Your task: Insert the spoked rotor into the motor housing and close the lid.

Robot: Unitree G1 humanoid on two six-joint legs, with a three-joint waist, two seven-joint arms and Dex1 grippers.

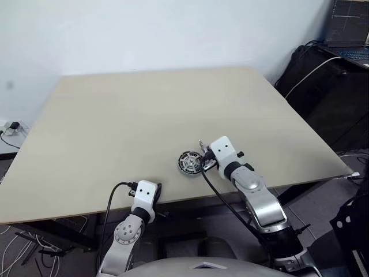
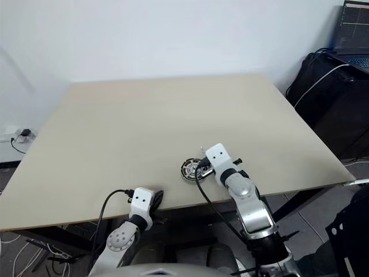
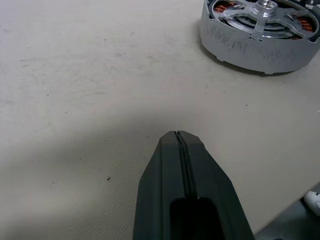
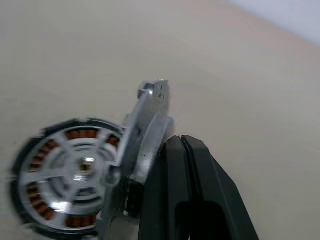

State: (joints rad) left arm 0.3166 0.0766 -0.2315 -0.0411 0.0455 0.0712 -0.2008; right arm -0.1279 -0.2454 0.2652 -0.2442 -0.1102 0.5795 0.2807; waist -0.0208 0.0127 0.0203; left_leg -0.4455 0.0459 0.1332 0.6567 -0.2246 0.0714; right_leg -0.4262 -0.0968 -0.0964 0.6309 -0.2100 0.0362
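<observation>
Right end effector [image 4: 182, 145] closed beside tilted lid [image 4: 147, 125].

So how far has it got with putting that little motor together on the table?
The spoked rotor already sits inside the motor housing, with the coppery windings showing between its spokes. In hand now: the lid stands on edge beside the housing, right against the right gripper, whose jaws are shut; whether they pinch it is unclear. Left to do: laying the lid flat on top. The left gripper waits shut, apart.
</observation>
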